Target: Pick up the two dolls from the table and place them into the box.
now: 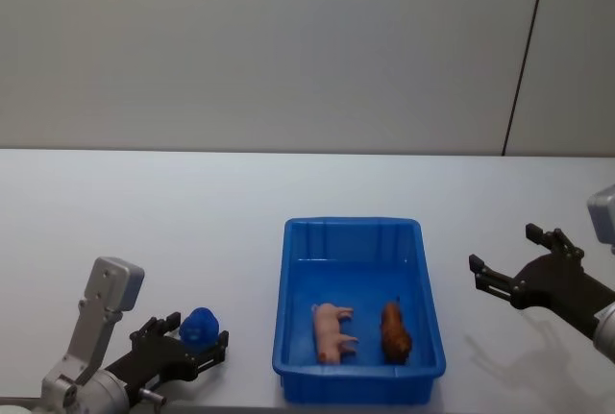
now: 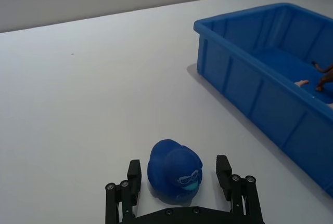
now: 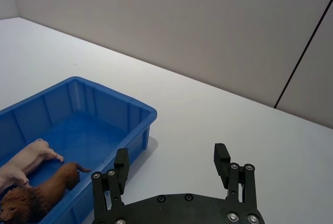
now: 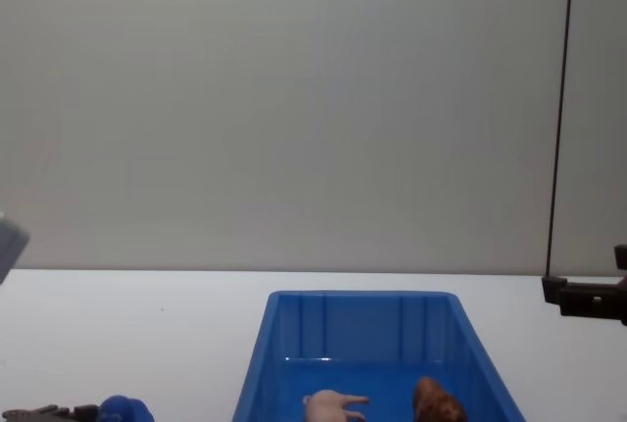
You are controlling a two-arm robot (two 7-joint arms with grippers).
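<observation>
A round blue doll (image 1: 200, 325) (image 2: 175, 171) sits on the white table left of the blue box (image 1: 288, 280). My left gripper (image 1: 199, 338) (image 2: 179, 175) is open with a finger on either side of the doll. Inside the box (image 3: 99, 107) lie a pale pink doll (image 1: 332, 331) (image 3: 26, 159) and a brown doll (image 1: 395, 331) (image 3: 41, 195), side by side near its front wall. My right gripper (image 1: 512, 262) (image 3: 171, 161) hovers open and empty over the table right of the box. The chest view shows the box (image 4: 284, 344) with both dolls inside.
The white table (image 1: 144, 222) spreads wide around the box, with a grey wall behind it. The front table edge runs just below the box and my left arm.
</observation>
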